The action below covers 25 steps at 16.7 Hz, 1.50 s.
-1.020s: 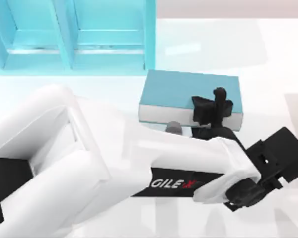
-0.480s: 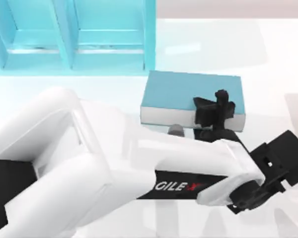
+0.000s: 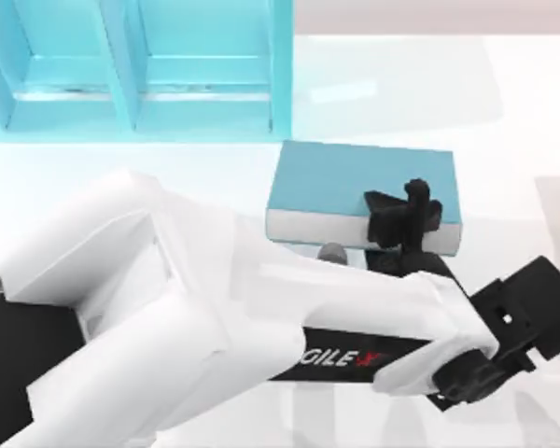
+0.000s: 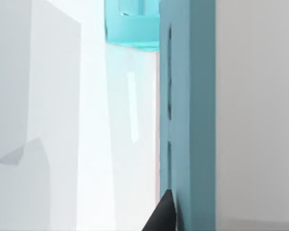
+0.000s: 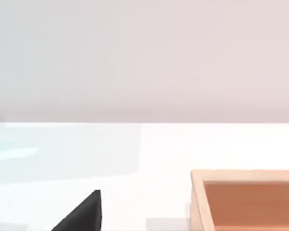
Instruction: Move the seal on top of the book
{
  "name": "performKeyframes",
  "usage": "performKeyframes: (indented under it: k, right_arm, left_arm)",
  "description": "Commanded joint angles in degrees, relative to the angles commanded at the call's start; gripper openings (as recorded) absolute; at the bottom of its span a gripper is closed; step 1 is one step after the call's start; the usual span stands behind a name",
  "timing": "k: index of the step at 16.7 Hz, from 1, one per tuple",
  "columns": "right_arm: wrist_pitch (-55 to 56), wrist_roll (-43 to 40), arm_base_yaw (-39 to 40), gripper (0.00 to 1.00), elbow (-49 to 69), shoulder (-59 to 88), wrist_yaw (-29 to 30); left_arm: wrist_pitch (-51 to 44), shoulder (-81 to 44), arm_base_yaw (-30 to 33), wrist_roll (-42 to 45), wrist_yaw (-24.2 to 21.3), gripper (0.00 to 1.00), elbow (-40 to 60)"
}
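My left gripper (image 3: 403, 217) holds the book's (image 3: 355, 177) near-right edge, at about 4 o'clock on the cover. I can't spot the seal. The shelf (image 3: 140, 65) stands at 10 o'clock from the book.

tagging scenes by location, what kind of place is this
Likely a simulated tabletop workspace, not a real room: a bare glossy white table, a teal book gripped near a light-blue compartment shelf, and a white AgileX left arm reaching across, its gripper at the book's near edge.
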<state>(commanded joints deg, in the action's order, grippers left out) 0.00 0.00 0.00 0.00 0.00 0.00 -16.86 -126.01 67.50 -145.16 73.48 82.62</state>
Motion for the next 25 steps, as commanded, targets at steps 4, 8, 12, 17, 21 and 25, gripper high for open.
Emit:
performKeyframes:
  k: [4,8,12,17,21,25]
  right_arm:
    - [0.00,0.00,0.00,1.00,0.00,0.00,0.00]
    - [0.00,0.00,0.00,1.00,0.00,0.00,0.00]
    - [0.00,0.00,0.00,1.00,0.00,0.00,0.00]
    - [0.00,0.00,0.00,1.00,0.00,0.00,0.00]
    - [0.00,0.00,0.00,1.00,0.00,0.00,0.00]
    - [0.00,0.00,0.00,1.00,0.00,0.00,0.00]
  left_arm:
    - [3.57,-2.06,0.01,0.14,-0.05,0.00,-1.41]
    - [3.70,-2.18,0.01,0.16,-0.05,0.00,-1.50]
    - [3.70,-2.18,0.01,0.16,-0.05,0.30,-1.50]
    - [3.70,-2.18,0.01,0.16,-0.05,0.68,-1.50]
    - [3.70,-2.18,0.01,0.16,-0.05,0.98,-1.50]
    - [3.70,-2.18,0.01,0.16,-0.05,1.00,-1.50]
